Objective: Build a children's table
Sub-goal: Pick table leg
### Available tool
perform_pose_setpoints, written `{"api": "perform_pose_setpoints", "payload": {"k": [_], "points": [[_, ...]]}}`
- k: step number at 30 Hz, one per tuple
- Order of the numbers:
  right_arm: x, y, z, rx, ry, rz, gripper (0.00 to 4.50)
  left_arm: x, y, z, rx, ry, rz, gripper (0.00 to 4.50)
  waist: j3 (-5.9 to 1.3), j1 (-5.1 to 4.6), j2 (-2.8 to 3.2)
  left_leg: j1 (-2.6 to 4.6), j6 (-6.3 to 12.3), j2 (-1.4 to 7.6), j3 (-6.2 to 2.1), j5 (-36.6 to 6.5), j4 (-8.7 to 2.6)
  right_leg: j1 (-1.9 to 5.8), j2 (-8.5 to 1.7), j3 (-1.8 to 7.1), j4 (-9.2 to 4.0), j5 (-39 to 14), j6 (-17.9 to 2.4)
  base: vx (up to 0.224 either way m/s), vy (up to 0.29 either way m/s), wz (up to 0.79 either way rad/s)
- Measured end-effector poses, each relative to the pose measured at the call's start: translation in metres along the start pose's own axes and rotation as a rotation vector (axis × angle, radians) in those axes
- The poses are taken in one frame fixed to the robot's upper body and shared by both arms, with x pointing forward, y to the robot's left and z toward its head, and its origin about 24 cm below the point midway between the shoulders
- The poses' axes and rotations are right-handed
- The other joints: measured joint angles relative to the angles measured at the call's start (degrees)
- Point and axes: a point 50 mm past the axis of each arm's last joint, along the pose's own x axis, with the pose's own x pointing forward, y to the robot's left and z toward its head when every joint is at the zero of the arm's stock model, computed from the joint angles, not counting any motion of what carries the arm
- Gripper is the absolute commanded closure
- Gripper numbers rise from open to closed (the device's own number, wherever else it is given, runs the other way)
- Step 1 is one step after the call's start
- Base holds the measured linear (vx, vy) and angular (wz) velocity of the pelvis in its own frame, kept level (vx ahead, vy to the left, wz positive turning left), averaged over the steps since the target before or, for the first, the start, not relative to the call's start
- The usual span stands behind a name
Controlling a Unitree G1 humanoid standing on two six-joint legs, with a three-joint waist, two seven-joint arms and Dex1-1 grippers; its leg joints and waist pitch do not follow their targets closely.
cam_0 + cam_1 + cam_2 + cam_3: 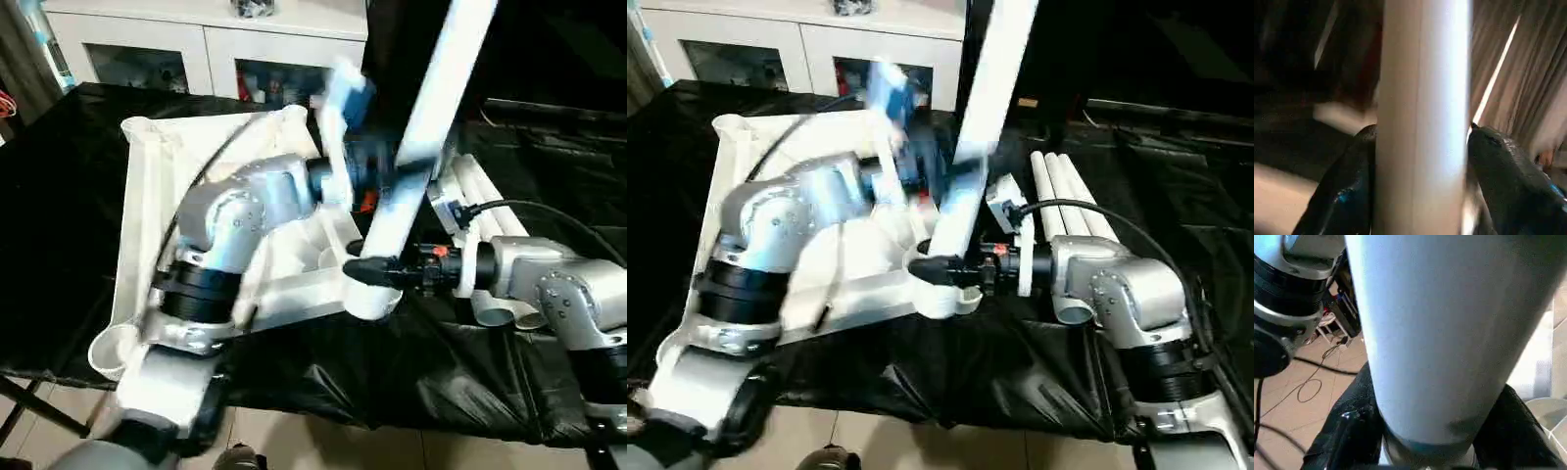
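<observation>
Both grippers, left (377, 162) and right (377, 272), grasp one leg (431, 108) entering the tabletop's (147, 196) near corner socket (372, 299); spare legs (1068, 196) wait.

The upper end of the standing white leg (443, 88) is cut off by the frame at 12 o'clock. The left gripper (911, 166) beside it is blurred, so its grip cannot be judged there. The left forearm (220, 245) hides the middle of the tabletop's (147, 196) ribbed underside.

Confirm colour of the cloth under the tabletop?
Black cloth, clearest in the right eye view.
</observation>
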Motion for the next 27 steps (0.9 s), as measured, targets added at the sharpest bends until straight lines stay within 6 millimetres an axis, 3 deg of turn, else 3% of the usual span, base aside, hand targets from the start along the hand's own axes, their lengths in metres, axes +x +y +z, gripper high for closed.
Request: {"api": "perform_pose_setpoints", "payload": {"k": [3,10,14,16,20,23,27], "points": [[0.003,-0.001,0.000,-0.001,-0.014,-0.010,2.59,0.004,-0.003,0.025,0.046,-0.161,0.012,1.34,-0.10,0.03,0.18,0.06,0.00,0.00,0.00,0.0,-0.01,0.03,0.00,0.01,-0.01,0.0,0.0,0.000,0.000,0.00],[0.007,-0.010,-0.001,0.008,-0.095,-0.103,2.59,-0.015,0.014,0.053,0.053,-0.423,0.191,1.34,-0.08,0.15,0.14,0.11,-0.01,0.00,-0.02,0.0,-0.01,0.06,0.00,0.00,0.01,0.0,0.0,0.000,0.000,0.00],[0.005,-0.019,0.003,-0.026,-0.176,-0.246,2.59,-0.043,0.027,0.060,0.264,-0.332,0.359,1.34,-0.06,0.35,0.10,0.11,-0.05,0.00,-0.04,0.0,-0.06,0.05,0.01,0.00,-0.02,0.0,0.0,0.000,0.000,0.00],[0.002,-0.023,0.004,-0.034,-0.188,-0.292,2.59,-0.055,0.035,0.050,0.316,-0.245,0.423,1.34,-0.07,0.46,0.14,0.06,-0.07,0.00,-0.03,0.0,-0.06,0.03,0.01,0.01,-0.06,0.0,0.0,0.000,0.000,0.00],[-0.001,-0.033,0.006,-0.066,-0.219,-0.406,2.59,-0.088,0.056,0.012,0.430,0.063,0.592,1.34,-0.05,0.74,0.18,-0.03,-0.09,0.00,-0.03,0.0,-0.07,0.01,0.01,-0.03,-0.09,0.0,0.0,0.000,0.000,0.00],[-0.006,-0.044,0.004,-0.109,-0.209,-0.521,2.59,-0.112,0.059,-0.016,0.556,0.344,0.553,1.34,-0.06,0.55,0.08,-0.04,-0.13,0.00,-0.03,0.1,-0.11,-0.07,0.01,-0.01,-0.09,0.0,0.1,0.000,0.000,0.00],[-0.010,-0.057,-0.009,-0.066,-0.174,-0.617,2.59,-0.124,0.054,-0.059,0.487,0.525,0.415,1.34,-0.01,0.74,-0.04,-0.09,-0.18,0.00,0.00,0.1,-0.18,-0.16,0.01,-0.01,-0.05,0.0,0.1,0.000,0.000,0.00]]}}
